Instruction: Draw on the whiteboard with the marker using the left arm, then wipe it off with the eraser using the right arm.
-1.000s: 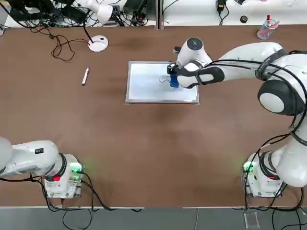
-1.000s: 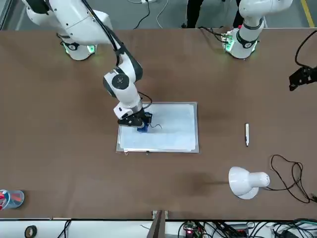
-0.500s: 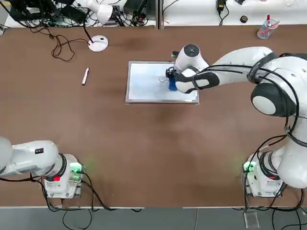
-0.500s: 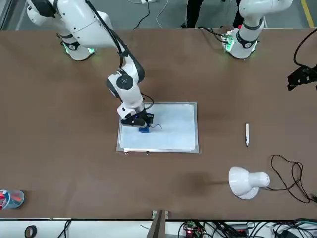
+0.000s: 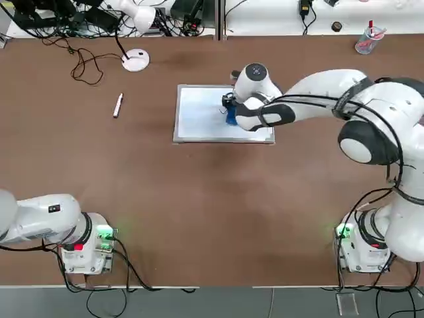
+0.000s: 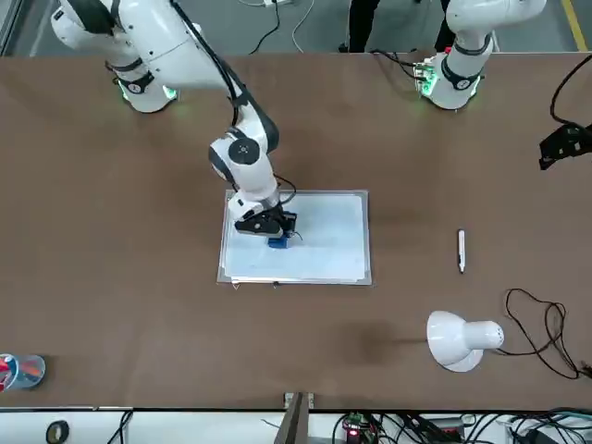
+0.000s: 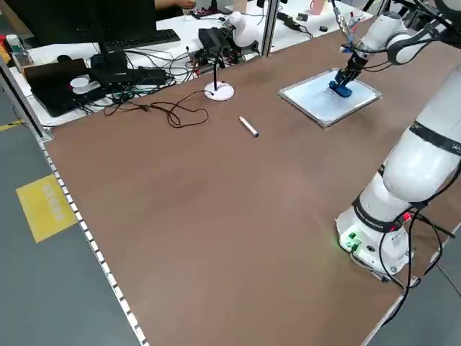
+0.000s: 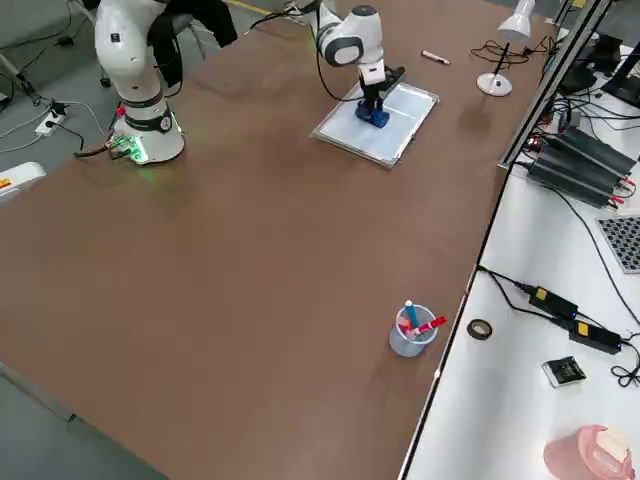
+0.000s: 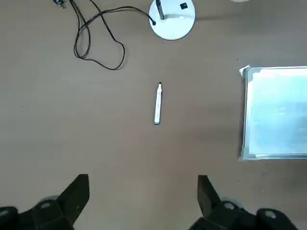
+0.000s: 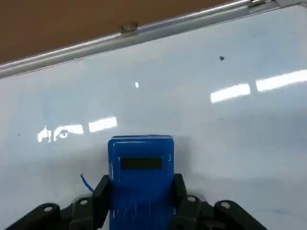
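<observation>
Eraser (image 10: 141, 184), gripped in right jaws on whiteboard (image 10: 201, 139): wiping apparently nearing completion, short blue stroke (image 10: 87, 183) remaining; left jaws, wide apart, holding nothing, waiting left of board.

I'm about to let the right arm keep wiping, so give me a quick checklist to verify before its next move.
1. Eraser gripped by the right gripper: ok, one finger on each side.
2. Eraser over the whiteboard, inside its frame: ok.
3. Eraser pressed flat on the surface: cannot tell.
4. Drawn line fully wiped off: not ok, a short bit shows beside the eraser.
5. Marker clear of the wiping area: ok, it lies on the table, off the board.
6. Left gripper out of the way: ok, open and empty, away from the board.
</observation>
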Available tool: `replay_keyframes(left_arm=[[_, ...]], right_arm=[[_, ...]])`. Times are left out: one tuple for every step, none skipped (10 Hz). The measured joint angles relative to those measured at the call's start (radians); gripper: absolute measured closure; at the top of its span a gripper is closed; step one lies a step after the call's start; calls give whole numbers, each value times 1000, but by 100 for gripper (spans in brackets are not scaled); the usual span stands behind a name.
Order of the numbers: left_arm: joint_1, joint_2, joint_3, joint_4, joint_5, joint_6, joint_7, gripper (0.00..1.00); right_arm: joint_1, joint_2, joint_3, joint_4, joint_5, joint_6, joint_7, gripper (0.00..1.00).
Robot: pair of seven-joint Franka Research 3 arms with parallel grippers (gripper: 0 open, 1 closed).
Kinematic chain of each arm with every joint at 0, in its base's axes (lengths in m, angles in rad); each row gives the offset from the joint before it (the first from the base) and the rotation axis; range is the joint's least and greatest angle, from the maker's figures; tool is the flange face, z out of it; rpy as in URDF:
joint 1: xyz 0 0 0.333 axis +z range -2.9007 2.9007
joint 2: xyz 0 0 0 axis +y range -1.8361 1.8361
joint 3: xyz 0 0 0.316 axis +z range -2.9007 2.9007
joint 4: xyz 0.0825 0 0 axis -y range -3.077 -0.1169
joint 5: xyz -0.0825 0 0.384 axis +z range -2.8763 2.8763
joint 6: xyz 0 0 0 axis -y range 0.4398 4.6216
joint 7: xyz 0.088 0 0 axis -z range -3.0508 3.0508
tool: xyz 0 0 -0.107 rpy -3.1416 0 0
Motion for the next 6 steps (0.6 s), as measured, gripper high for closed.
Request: replay_keyframes(left_arm=[[0, 0, 0, 1, 0, 0, 0, 0], [0, 0, 0, 1, 0, 0, 0, 0], [0, 0, 0, 1, 0, 0, 0, 0], [0, 0, 0, 1, 0, 1, 0, 0], [-1, 0, 0, 1, 0, 4, 0, 0], [-2, 0, 0, 1, 0, 6, 0, 0]], right_arm=[[23, 16, -12, 23, -1, 0, 22, 44], [49, 31, -26, 44, -1, 0, 44, 44], [75, 46, -41, 65, -1, 0, 68, 44], [100, 60, -55, 86, -2, 0, 92, 44], [121, 74, -65, 106, -2, 0, 114, 44], [138, 86, -72, 124, -2, 0, 135, 44]])
